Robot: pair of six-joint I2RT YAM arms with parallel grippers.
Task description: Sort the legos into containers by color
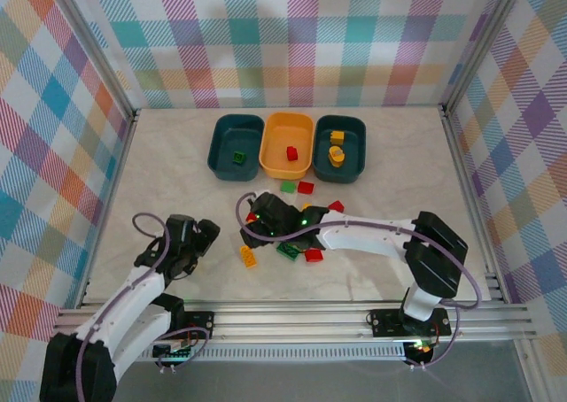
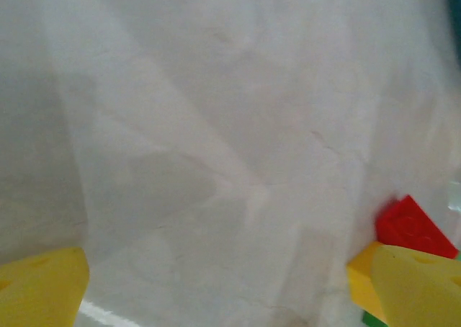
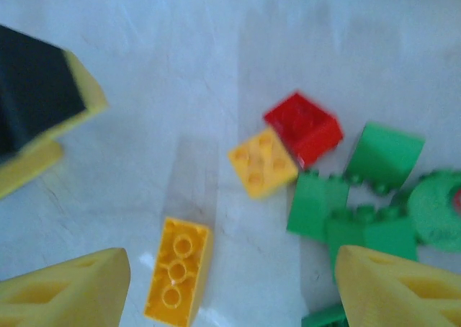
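Grasp step: right claw (image 3: 230, 291), spread, hangs over an oblong yellow brick (image 3: 177, 280) lying loose well in front of the tubs. Next, lower and pinch it. Left claw (image 2: 229, 287) is spread and empty.

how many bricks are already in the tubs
4: one green brick in the left teal tub, one red brick in the orange tub, two yellow bricks in the right teal tub.

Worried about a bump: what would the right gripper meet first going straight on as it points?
Probably the long yellow-orange brick, lying on the table between the open jaws of the right gripper; depth is unclear.
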